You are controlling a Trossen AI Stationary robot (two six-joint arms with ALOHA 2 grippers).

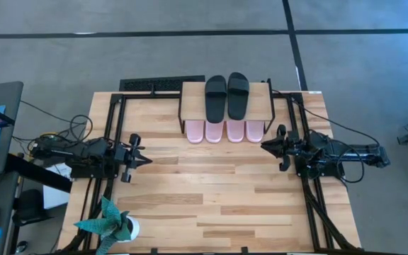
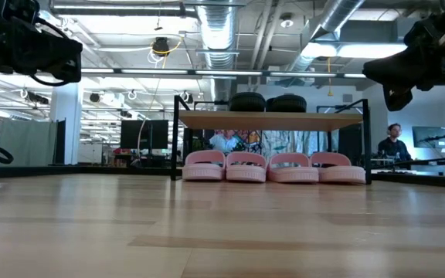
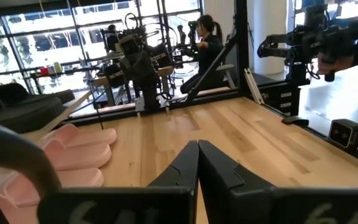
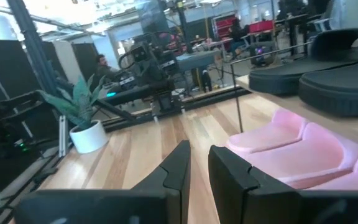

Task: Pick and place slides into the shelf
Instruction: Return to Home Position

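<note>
I see two black slides on top of the shelf and four pink slides beneath it. Left claw closed, empty, left of shelf. Right claw narrowly parted, empty, beside the shelf's right end.

No legible text, labels, brands, nos. or signs in any view. Left wrist view: pale embossed marks on the left pincer housing, too blurred to read. Screens and signage in the room beyond the desk: unreadable.
</note>
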